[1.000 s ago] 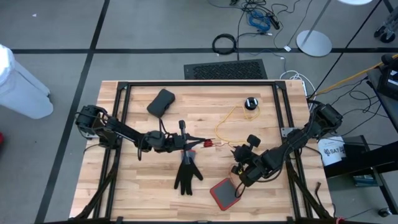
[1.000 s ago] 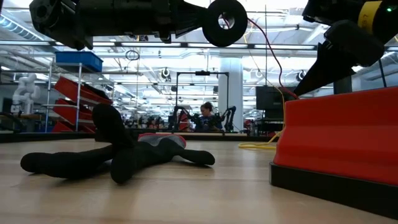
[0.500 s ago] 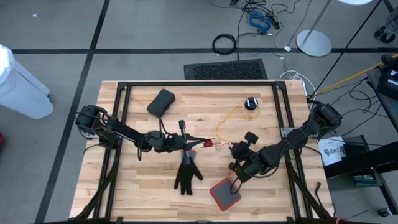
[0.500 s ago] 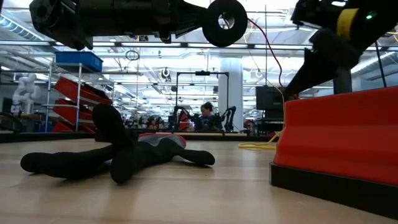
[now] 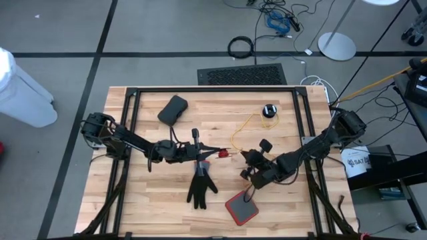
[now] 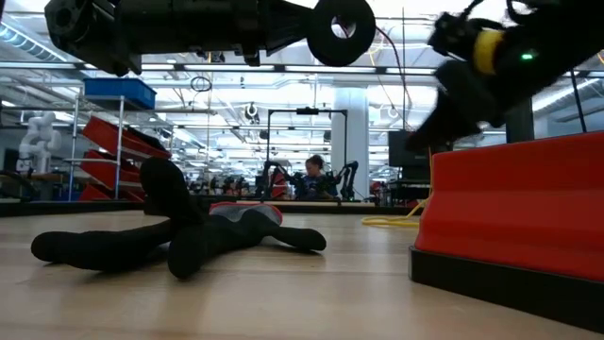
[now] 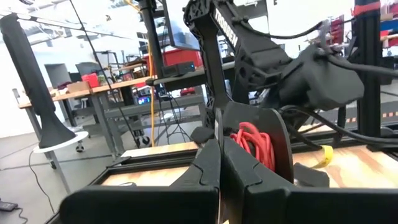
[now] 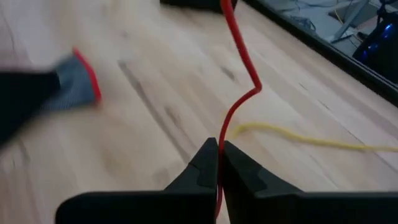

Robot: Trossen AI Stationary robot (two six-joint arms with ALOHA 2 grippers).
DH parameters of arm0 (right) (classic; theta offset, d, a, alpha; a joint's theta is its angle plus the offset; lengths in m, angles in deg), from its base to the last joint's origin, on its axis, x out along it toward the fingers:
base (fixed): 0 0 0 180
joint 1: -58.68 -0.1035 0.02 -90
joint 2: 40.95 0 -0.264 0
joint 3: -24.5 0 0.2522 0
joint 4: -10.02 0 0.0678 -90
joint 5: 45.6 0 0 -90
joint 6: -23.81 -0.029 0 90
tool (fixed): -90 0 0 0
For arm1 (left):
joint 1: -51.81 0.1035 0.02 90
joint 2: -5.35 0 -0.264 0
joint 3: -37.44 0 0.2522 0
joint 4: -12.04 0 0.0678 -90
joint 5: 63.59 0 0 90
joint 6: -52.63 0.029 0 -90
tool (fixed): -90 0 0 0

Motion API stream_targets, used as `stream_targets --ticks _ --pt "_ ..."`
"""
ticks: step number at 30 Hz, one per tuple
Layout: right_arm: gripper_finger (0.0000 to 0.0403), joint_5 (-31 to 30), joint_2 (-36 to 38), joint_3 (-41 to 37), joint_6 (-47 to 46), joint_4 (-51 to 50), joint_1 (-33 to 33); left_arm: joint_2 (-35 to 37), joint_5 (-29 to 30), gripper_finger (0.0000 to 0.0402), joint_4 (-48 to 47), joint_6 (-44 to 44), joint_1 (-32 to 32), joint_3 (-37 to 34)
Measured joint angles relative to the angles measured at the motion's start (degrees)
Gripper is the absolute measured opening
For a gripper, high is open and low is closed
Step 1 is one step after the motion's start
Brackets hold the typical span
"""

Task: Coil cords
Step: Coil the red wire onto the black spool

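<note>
High view is showing the wooden desk (image 5: 167,207) carrying everything, and the main change from a second ago is sitting at the right arm: the right gripper (image 5: 248,159) has been swinging from over the red pad toward the desk's middle, and its fingers, parted before, are now pinching a thin red cord (image 8: 239,87) that is running up between them in the right wrist view. The left gripper (image 5: 212,153) is staying where it was, near the desk's centre, clenched on a black reel (image 7: 252,146) with red cord wound on it. Counting from largest to smallest: two arms are reaching in from the left and right edges; one black glove (image 5: 200,185) is lying toward the near edge with its red-trimmed grey cuff (image 8: 78,84) pointing at the centre; one red pad (image 5: 241,206) on a dark base is resting close to the near edge, right of the glove; one dark oblong case (image 5: 173,109) is lying near the far edge, left of middle; one small black puck (image 5: 269,110) is sitting near the far edge, right of middle. One yellow cord (image 5: 248,125) is showing, thin and string-like, looping loosely from the puck across the boards toward the red end piece (image 5: 223,154) beside the left gripper.
</note>
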Motion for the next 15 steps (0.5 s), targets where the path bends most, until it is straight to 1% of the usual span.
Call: stream_targets --ticks 9,13,15 --pt "0.0001 0.5 -0.5 -0.3 14.5 21.1 5.9 0.0 0.0 0.0000 1.0 -0.6 0.4 0.0" --pt "0.0000 4.4 -2.8 -0.2 19.4 31.2 7.5 0.0 0.0 0.0000 0.9 -0.6 1.1 0.0" --pt "0.0000 4.8 -4.5 -0.2 20.1 34.8 7.7 0.0 0.0 0.0000 0.7 -0.4 1.3 0.0"
